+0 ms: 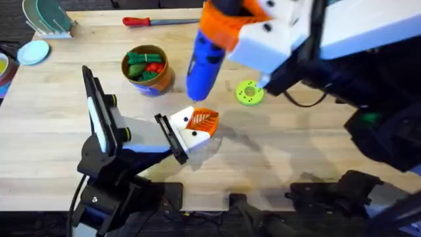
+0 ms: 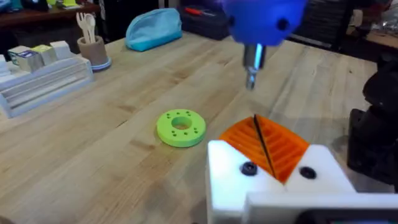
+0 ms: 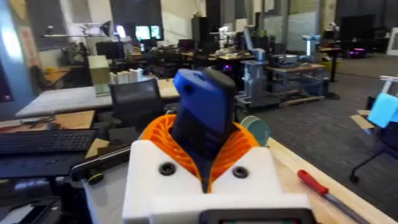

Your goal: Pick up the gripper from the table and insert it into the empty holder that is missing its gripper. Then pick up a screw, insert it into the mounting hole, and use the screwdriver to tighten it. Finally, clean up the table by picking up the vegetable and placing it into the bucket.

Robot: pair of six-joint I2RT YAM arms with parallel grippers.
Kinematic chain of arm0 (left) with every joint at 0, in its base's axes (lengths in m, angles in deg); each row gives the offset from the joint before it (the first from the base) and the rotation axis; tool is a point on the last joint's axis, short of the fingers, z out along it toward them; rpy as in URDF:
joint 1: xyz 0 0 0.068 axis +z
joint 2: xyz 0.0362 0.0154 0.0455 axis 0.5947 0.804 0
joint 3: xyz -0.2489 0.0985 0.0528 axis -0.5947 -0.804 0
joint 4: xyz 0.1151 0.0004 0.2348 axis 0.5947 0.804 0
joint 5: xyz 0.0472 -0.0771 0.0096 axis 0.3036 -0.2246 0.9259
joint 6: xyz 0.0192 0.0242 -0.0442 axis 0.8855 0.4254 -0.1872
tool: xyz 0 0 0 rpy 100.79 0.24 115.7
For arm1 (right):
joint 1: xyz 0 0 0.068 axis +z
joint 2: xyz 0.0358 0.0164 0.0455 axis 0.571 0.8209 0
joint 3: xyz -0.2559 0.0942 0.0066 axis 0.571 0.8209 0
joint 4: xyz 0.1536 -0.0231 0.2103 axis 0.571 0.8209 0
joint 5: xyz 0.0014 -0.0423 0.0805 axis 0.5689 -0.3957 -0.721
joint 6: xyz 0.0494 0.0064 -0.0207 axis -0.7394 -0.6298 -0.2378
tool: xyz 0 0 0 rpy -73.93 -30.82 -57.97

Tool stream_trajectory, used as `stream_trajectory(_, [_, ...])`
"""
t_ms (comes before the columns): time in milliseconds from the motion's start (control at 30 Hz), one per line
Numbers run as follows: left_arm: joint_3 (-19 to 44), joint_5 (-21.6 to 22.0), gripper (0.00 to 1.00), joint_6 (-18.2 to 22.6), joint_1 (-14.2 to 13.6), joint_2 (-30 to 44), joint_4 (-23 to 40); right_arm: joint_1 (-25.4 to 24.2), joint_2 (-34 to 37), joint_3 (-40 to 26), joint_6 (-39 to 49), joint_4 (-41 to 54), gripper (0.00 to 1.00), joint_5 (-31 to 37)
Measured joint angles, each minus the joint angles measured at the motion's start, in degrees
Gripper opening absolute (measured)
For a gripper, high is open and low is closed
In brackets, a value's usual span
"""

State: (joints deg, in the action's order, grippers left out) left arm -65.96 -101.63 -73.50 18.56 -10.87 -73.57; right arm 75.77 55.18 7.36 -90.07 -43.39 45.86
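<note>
While the screwdriver (image 1: 202, 60) hangs tilted in the air above the bench (image 1: 296, 151), clamped butt-end in the right pincer (image 3: 205, 180) between its orange ribbed pads, its metal bit (image 2: 252, 70) points down toward the left pincer (image 1: 196, 126), which sits low over the wood with an orange wedge (image 2: 267, 144) at its white tip. I judge the tightening step to be in hand: the bit should come down in line with the screw's axis, not at this slant, and seat in the head before any turning, with the left arm held steady. The left pincer is closed. Just beside it lies the green disc (image 1: 249, 93) with holes; farther off stands the bucket (image 1: 147, 70), already holding green and red toy vegetables, and a red-handled tool (image 1: 158, 21) lies at the far edge. Around is an open workshop of desks and screens.
</note>
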Motion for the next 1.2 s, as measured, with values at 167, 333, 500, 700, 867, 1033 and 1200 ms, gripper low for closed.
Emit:
stream_trajectory(167, [0.0, 0.0, 0.004, 0.0, 0.0, 0.01, 0.0, 2.92, 2.26, 0.0, 0.0, -0.46, 0.021, -0.02])
stream_trajectory(333, [0.0, 0.0, 0.004, 0.0, 0.0, 0.02, 0.0, 3.74, 3.54, 0.0, 0.0, -0.48, 0.021, -0.02])
stream_trajectory(500, [0.0, 0.0, 0.004, 0.0, 0.0, 0.01, 0.0, 3.78, 5.12, 0.0, -0.03, -0.46, 0.021, 0.0])
stream_trajectory(700, [0.0, 0.0, 0.004, 0.0, 0.0, 0.01, 0.01, 3.78, 5.31, 0.0, -0.42, -0.47, 0.021, 0.0])
stream_trajectory(867, [0.0, 0.0, 0.004, 0.0, 0.0, 0.0, 0.0, 3.78, 5.33, 0.0, -0.46, -0.48, 0.021, 0.0])
stream_trajectory(1033, [0.0, 0.0, 0.004, 0.02, 0.0, 0.02, 0.0, 3.78, 5.86, 0.0, -1.76, -0.66, 0.021, 0.0])
stream_trajectory(1200, [0.0, 0.0, 0.004, 0.0, 0.0, 0.0, 0.0, 3.78, 7.15, 0.0, -2.25, -1.57, 0.021, 0.0])
